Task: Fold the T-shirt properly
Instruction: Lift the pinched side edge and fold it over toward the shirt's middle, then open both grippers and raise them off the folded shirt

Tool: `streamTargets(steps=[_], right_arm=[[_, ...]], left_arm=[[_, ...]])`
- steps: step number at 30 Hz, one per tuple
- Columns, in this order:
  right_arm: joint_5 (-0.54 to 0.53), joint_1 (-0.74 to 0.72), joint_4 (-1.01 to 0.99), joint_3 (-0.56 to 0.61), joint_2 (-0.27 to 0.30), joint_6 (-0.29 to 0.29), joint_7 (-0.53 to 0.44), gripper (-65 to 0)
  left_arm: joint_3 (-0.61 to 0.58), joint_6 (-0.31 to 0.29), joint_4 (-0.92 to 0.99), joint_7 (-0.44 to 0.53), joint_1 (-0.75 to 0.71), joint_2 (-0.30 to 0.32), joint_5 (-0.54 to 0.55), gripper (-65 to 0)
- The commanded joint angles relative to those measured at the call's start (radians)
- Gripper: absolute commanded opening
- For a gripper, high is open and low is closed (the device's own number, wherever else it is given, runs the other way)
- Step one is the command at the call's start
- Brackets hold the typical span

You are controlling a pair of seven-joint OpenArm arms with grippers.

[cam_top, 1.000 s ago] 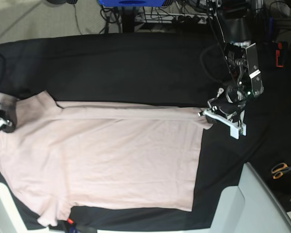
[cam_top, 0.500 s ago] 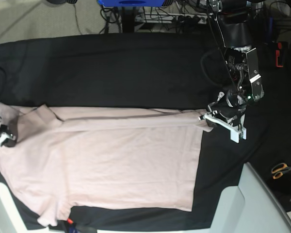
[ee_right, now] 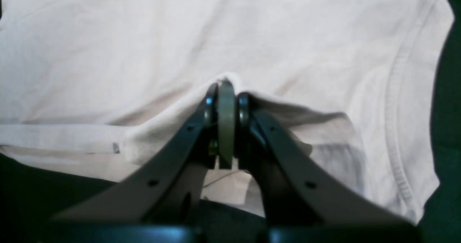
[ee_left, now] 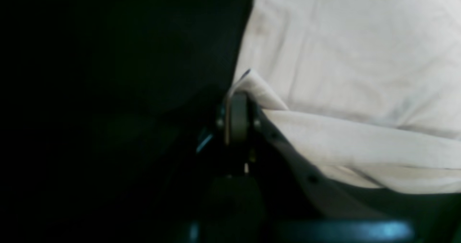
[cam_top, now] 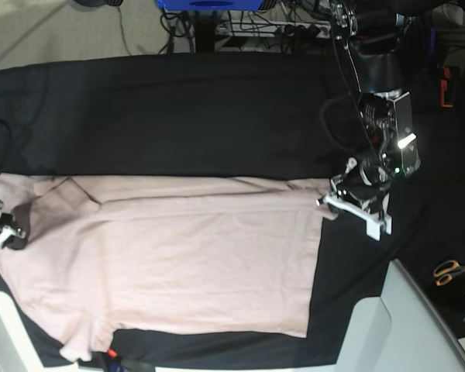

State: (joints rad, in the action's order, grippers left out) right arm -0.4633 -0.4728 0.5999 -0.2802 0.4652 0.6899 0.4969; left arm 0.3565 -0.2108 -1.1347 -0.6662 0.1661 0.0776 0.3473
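The pale pink T-shirt [cam_top: 186, 263] lies spread on the black cloth [cam_top: 178, 108], its far long edge doubled over as a lifted flap. On the right of the base view, my left gripper [cam_top: 331, 202] is shut on the far hem corner. Seen from the left wrist, that gripper [ee_left: 237, 99] pinches a peak of the T-shirt [ee_left: 342, 55]. My right gripper [cam_top: 1, 230] sits at the left edge, shut on the shoulder end. Its wrist view shows the right gripper [ee_right: 225, 91] clamping a ridge of the T-shirt [ee_right: 180, 37], with the sleeve hem on the right.
Orange-handled scissors [cam_top: 449, 271] lie at the right edge. A grey-white panel [cam_top: 407, 325] rises at the lower right corner. Cables and a blue object [cam_top: 209, 4] sit beyond the table's far edge. A small orange item [cam_top: 110, 355] peeks out below the near sleeve.
Both grippers have moved toward the front of the table, carrying the shirt's far edge with them. The doubled-over flap is wider and more black cloth shows behind it.
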Motion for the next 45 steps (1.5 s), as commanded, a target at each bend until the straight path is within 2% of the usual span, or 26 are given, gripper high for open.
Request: streamTargets(steps=[1, 3, 7, 14, 20, 24, 26, 28, 31, 33, 34, 36, 38, 40, 43, 45], right_arm=[[-0.018, -0.036, 0.015, 0.017, 0.022, 0.008, -0.025, -64.8], [-0.018, -0.048, 0.012, 0.054, 0.022, 0.008, -0.053, -64.8], [-0.019, -0.071, -0.042, 0.106, 0.022, 0.008, -0.102, -64.8], [-0.019, -0.082, -0.1, 0.106, 0.022, 0.008, -0.146, -64.8], [-0.019, -0.082, -0.102, 0.098, 0.022, 0.008, -0.151, -64.4], [-0.022, -0.08, -0.094, 0.097, 0.022, 0.008, -0.188, -63.8], [-0.022, -0.077, -0.096, 0.097, 0.022, 0.008, -0.218, -59.1], [-0.024, -0.077, -0.094, 0.097, 0.022, 0.008, -0.221, -49.5], [-0.027, -0.076, -0.091, 0.094, 0.023, 0.008, -0.221, -33.5], [-0.027, -0.074, -0.091, 0.031, 0.023, 0.008, -0.221, -24.3], [-0.027, -0.066, -0.088, -0.009, 0.023, 0.008, -0.221, -22.1], [-0.027, -0.033, -0.042, -0.136, 0.022, 0.008, -0.205, -21.9], [-0.027, 0.016, 0.05, -0.268, 0.02, 0.008, -0.12, -21.9], [-0.027, 0.095, 0.18, -0.443, -0.013, 0.008, -0.001, -21.9], [-0.027, 0.197, 0.377, -0.749, -0.108, 0.008, 0.191, -21.9], [-0.027, 0.239, 0.45, -0.917, -0.165, 0.008, 0.319, -21.9]], left_arm=[[0.0, -0.005, -0.015, 0.02, 0.025, 0.011, 0.011, -65.0], [0.0, -0.005, -0.014, 0.02, 0.033, 0.011, 0.005, -65.0], [0.0, -0.005, 0.002, 0.021, 0.06, 0.003, -0.078, -65.0], [0.0, -0.008, 0.083, 0.044, 0.102, 0.001, -0.106, -65.0], [-0.139, -0.005, 0.137, 0.124, 0.109, 0.011, -0.101, -65.0], [-0.141, -0.005, 0.137, 0.145, 0.109, 0.004, -0.098, -65.0], [-0.112, -0.005, 0.13, 0.145, 0.109, 0.004, -0.098, -65.0], [-0.07, -0.005, 0.118, 0.145, 0.109, 0.006, -0.098, -65.0], [-0.01, -0.005, 0.081, 0.145, 0.109, 0.006, -0.098, -40.5], [0.009, -0.006, 0.052, 0.144, 0.109, 0.006, -0.098, -25.3], [0.014, -0.008, 0.031, 0.144, 0.105, 0.006, -0.098, -20.2], [0.014, -0.009, -0.04, 0.139, 0.091, 0.006, -0.098, -12.3], [0.016, -0.009, -0.14, 0.138, 0.04, 0.009, -0.095, -11.4], [0.016, -0.009, -0.261, 0.138, -0.041, 0.011, -0.066, -11.7], [0.013, -0.009, -0.407, 0.136, -0.195, 0.015, -0.009, -11.7], [0.0, -0.009, -0.45, 0.136, -0.282, 0.046, 0.017, -11.8]])
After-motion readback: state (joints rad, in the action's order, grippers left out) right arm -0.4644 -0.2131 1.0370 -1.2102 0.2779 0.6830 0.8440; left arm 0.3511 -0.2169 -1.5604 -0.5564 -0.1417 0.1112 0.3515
